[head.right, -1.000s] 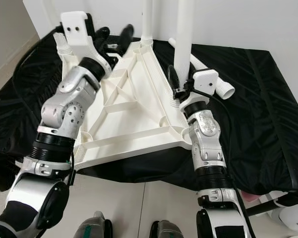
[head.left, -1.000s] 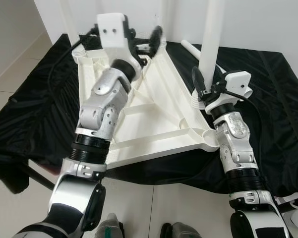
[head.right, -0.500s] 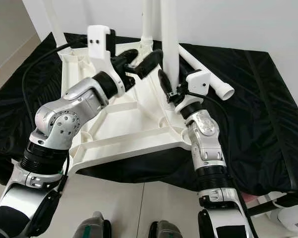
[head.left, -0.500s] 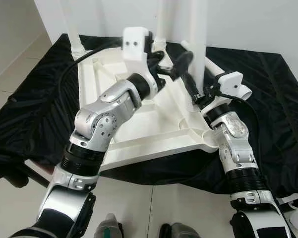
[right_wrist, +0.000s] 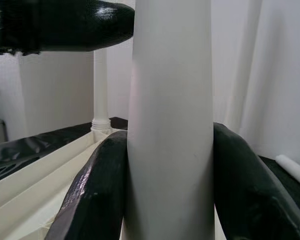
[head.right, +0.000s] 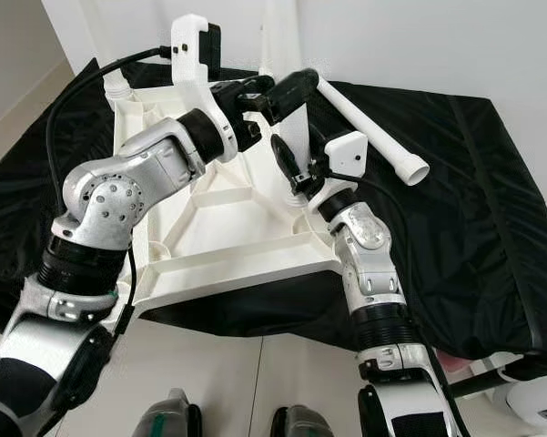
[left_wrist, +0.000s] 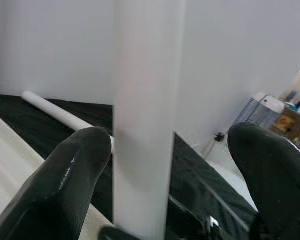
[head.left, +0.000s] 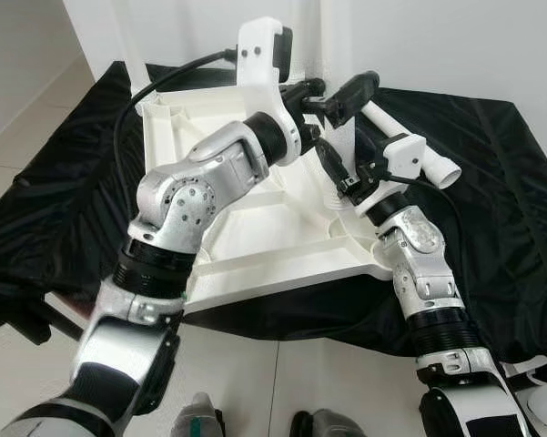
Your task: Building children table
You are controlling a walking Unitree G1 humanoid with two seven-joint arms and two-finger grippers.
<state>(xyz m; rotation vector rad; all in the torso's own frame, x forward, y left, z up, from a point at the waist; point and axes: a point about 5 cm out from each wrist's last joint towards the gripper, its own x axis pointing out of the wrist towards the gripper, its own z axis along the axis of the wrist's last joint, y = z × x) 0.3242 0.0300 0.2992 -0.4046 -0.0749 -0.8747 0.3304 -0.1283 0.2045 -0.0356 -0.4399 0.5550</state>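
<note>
Gripping the upright leg (right_wrist: 169, 125) at its base, right gripper (head.right: 296, 173) jaws pinching it on the upturned tabletop (head.right: 227, 228); left gripper (head.right: 287, 91) higher, jaws spread around the same leg.

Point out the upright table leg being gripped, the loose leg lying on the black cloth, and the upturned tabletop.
upright table leg (right_wrist: 169, 125), right wrist view, mid-shaft between the fingers
loose leg (head.right: 373, 132), right eye view, middle of its shaft
upturned tabletop (head.right: 237, 259), right eye view, ribbed underside near the front edge
</note>
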